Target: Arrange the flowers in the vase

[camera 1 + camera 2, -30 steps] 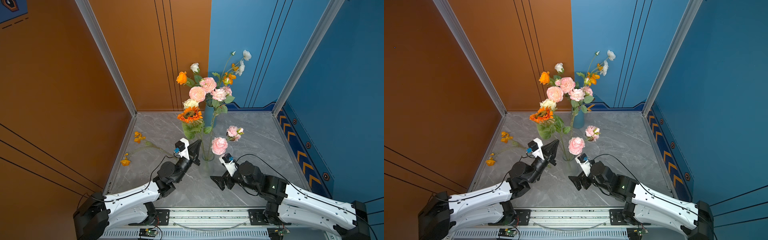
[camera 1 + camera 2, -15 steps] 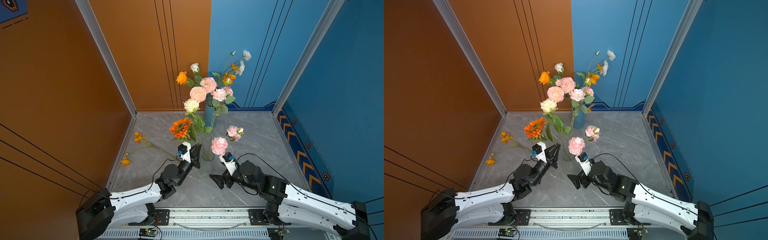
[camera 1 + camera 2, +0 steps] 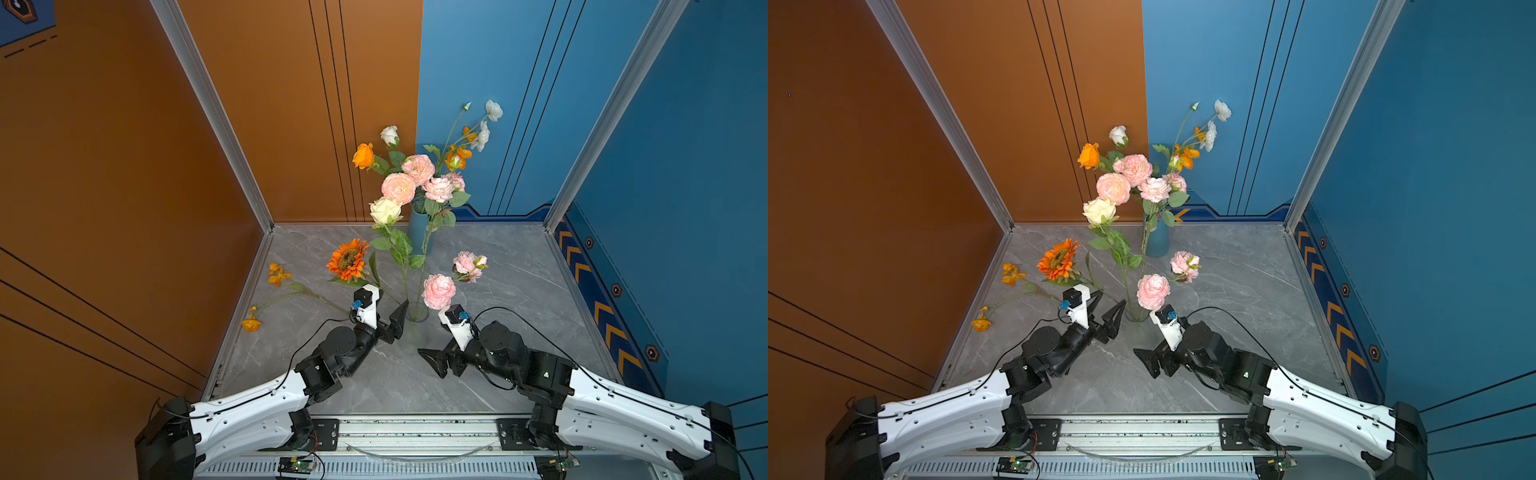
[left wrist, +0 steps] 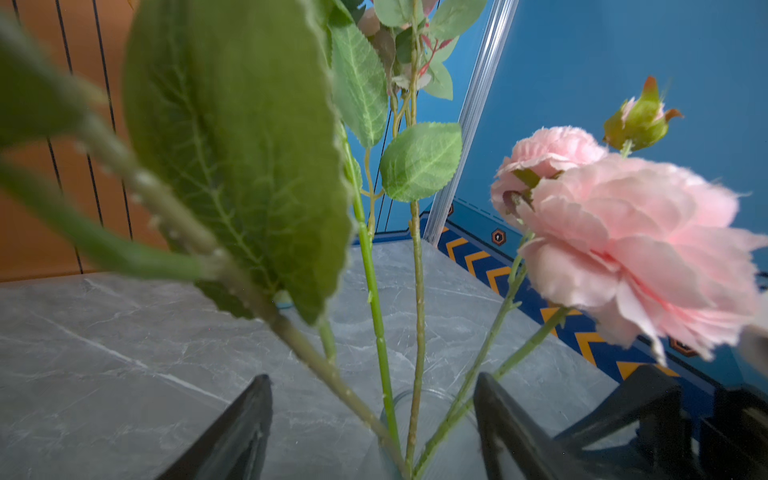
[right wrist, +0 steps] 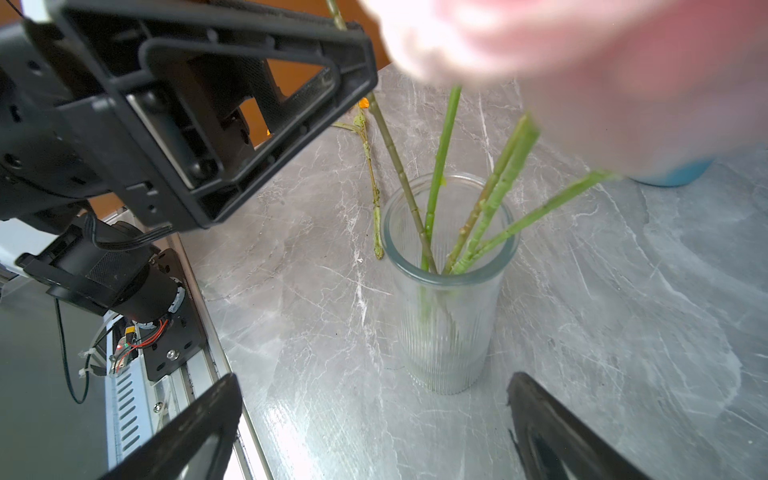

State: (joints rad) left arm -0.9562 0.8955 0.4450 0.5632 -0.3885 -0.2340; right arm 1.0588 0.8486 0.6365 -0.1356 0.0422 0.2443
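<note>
Hovering L gripper [image 4: 372, 378], jaws spread, round stems [image 5: 439, 166] over vase [image 5: 446, 332] nr tabletop's [image 3: 374, 386] middle so I don't drag sunflower [image 3: 348, 259]; R gripper [image 5: 374, 378] spread too, empty.

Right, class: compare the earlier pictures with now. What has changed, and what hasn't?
The left gripper opened and let go of the sunflower, whose head sank leftward, its stem in the glass vase. The right gripper, open, the blue vase bouquet and the loose orange sprig stayed put.

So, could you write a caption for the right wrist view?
Flower stems stand in a ribbed glass vase before the open right fingers.
</note>
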